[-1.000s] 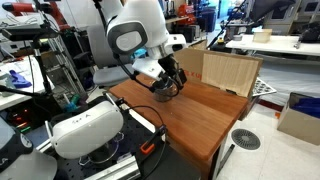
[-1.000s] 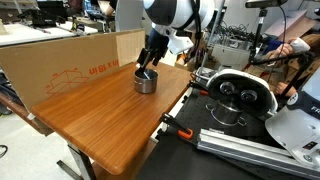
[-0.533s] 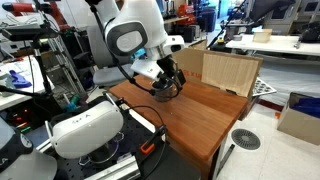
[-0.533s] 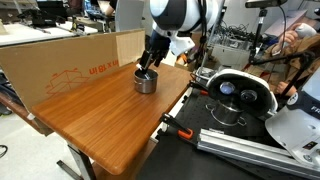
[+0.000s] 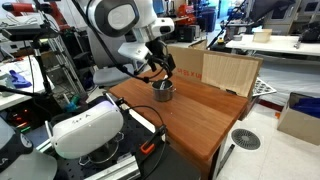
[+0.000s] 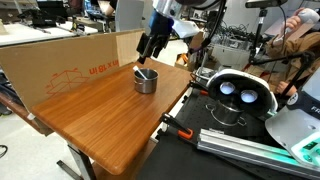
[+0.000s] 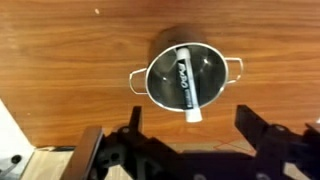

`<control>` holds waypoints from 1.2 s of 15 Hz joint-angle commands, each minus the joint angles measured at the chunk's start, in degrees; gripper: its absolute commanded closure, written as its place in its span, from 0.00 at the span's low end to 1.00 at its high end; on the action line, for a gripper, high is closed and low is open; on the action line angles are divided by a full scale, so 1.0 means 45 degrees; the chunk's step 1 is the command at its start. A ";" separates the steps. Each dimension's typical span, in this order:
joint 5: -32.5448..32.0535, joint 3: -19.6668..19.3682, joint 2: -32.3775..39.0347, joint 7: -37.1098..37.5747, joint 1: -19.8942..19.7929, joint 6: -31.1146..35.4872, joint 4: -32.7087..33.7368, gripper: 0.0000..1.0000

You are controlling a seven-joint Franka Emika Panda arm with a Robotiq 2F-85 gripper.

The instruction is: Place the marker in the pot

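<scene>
The small silver pot (image 7: pixel 186 80) stands on the wooden table (image 6: pixel 90 115); it also shows in both exterior views (image 5: pixel 163 92) (image 6: pixel 146 80). The white marker (image 7: pixel 185 84) lies inside the pot, its whitish end leaning over the rim toward the gripper. In an exterior view the marker (image 6: pixel 147 73) pokes above the rim. My gripper (image 7: pixel 192 135) is open and empty, raised above the pot; it also shows in both exterior views (image 5: pixel 163 68) (image 6: pixel 150 45).
A cardboard wall (image 6: pixel 70 60) stands along the table's far side, and a flat light panel against it. A larger metal pan with a white headset (image 6: pixel 235 97) sits beside the table, seen also in an exterior view (image 5: pixel 85 125). Clamps and cables lie at the table edge.
The gripper has lifted up and away from the pot, open. The marker stays in the pot.
</scene>
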 commanded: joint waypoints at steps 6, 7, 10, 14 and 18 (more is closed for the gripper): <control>-0.0080 0.0564 -0.3124 0.0717 -0.0742 -0.4286 -0.0279 0.00; -0.0398 0.0602 -0.3239 0.1056 -0.0909 -0.4574 -0.0262 0.00; 0.0022 0.0555 -0.2992 0.0579 -0.0852 -0.4228 -0.0179 0.00; -0.0009 0.0618 -0.3004 0.0704 -0.0856 -0.4294 -0.0187 0.00; -0.0014 0.0618 -0.3005 0.0713 -0.0860 -0.4296 -0.0188 0.00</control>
